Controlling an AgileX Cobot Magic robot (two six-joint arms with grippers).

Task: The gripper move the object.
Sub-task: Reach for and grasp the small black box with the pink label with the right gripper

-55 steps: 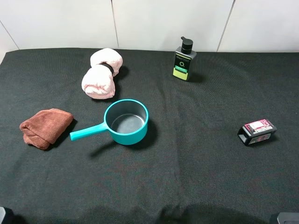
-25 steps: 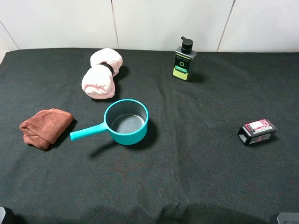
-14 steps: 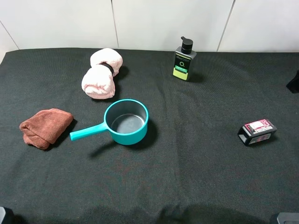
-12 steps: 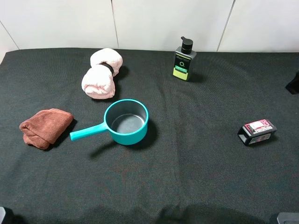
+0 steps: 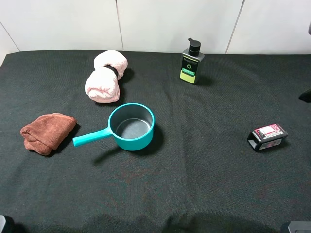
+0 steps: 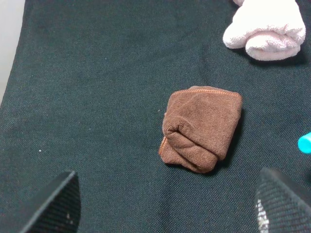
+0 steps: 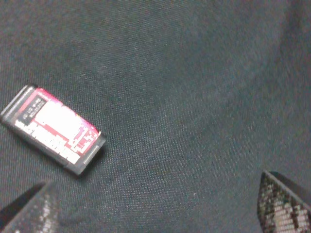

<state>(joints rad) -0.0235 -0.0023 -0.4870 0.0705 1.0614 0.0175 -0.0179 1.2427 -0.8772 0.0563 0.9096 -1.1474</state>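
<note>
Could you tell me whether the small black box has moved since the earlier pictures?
No; the black box stays put, same gap from the teal saucepan.

The picture's edge is cutting off most of the left hand [image 6: 167,206], so only two dark fingertips [image 6: 56,206] are showing. It is also cutting the pink towel [image 6: 267,29] and a teal handle tip [image 6: 305,143]. The right hand [image 7: 155,208] is appearing only as two blurred fingertips [image 7: 284,204]. In the high view, a dark shape [image 5: 306,95] is peeking in at 3 o'clock, with too little of it showing to identify. The print on the object [image 5: 267,136] is looking too small to read.
</note>
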